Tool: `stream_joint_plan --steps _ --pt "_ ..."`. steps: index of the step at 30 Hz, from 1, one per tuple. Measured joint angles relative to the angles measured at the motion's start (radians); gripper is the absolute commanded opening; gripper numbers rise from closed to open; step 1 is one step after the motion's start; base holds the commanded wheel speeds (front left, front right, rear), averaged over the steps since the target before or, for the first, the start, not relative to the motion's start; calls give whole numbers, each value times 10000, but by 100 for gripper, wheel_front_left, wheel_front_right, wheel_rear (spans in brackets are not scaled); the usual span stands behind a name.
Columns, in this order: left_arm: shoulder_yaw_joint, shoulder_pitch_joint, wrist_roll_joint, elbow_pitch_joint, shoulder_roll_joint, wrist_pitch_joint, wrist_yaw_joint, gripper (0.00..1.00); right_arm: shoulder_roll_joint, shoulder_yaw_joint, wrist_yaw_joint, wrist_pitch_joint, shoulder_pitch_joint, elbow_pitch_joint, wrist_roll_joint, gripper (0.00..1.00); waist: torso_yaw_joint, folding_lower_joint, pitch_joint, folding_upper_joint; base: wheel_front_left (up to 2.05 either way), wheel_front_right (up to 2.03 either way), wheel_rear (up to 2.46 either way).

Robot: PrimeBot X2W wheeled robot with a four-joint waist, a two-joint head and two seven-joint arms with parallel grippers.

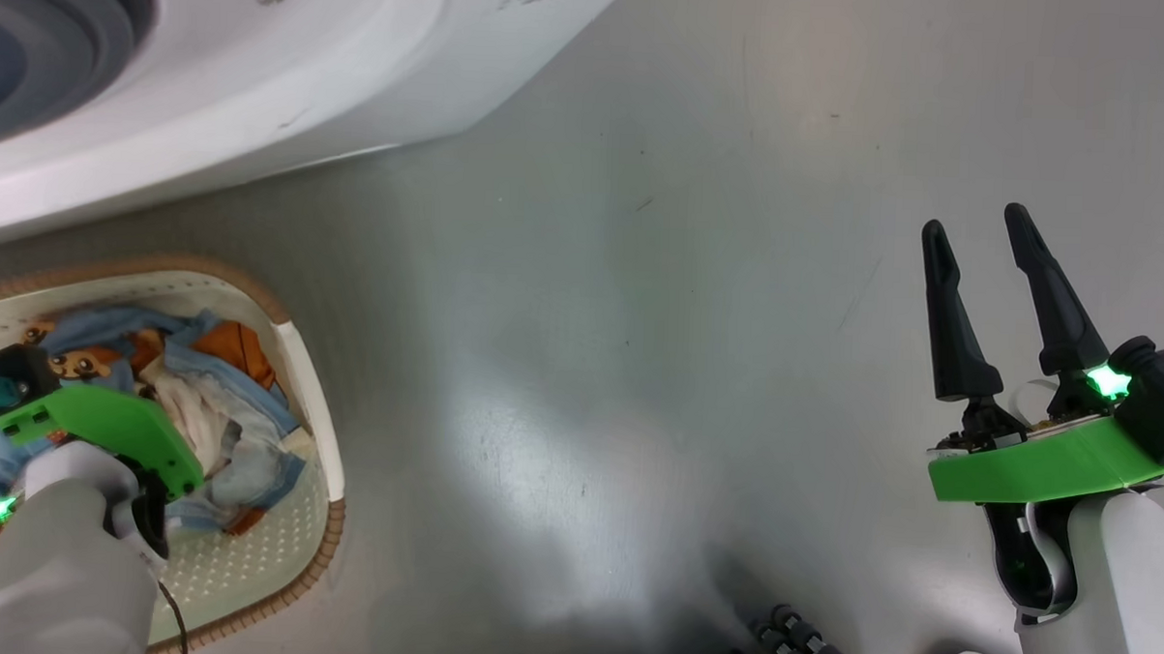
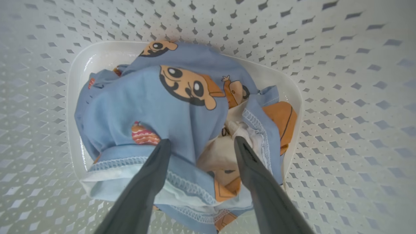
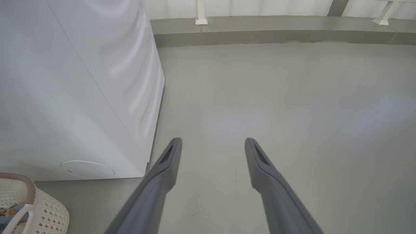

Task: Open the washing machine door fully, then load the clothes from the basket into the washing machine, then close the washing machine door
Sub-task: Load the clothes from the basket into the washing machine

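- left gripper [image 2: 201, 140]: fingers apart, over the clothes [image 2: 182, 107] heaped in the basket [image 1: 313, 395], 8 o'clock in the head view;
- washing machine [image 1: 291, 55]: 11 o'clock, near the basket;
- right gripper [image 1: 976, 221]: fingers apart above the floor [image 1: 640, 319], 3 o'clock.

Support: the floor [image 1: 640, 319], smooth glossy grey, with faint scuffs. The washing machine [image 1: 261, 93] stands on it, far left. The basket [image 1: 331, 454] sits on it, near left, just before the machine, with a narrow strip of bare floor between.
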State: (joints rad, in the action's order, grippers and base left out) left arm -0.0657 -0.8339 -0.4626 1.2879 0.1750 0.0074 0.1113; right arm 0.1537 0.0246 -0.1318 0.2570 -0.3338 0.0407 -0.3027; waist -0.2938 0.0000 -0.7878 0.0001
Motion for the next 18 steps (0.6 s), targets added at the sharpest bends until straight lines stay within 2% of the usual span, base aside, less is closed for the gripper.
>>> stream_joint_plan --steps 10,18 --pt "-81 -159 -84 29 125 -17 267 100 23 -48 0 0 -1 -138 -12 100 -9 0 -291 0 0 0 0" --pt "-113 -201 -100 38 127 -90 299 100 27 -77 0 0 -1 -234 -13 100 -13 0 -506 0 0 0 0"
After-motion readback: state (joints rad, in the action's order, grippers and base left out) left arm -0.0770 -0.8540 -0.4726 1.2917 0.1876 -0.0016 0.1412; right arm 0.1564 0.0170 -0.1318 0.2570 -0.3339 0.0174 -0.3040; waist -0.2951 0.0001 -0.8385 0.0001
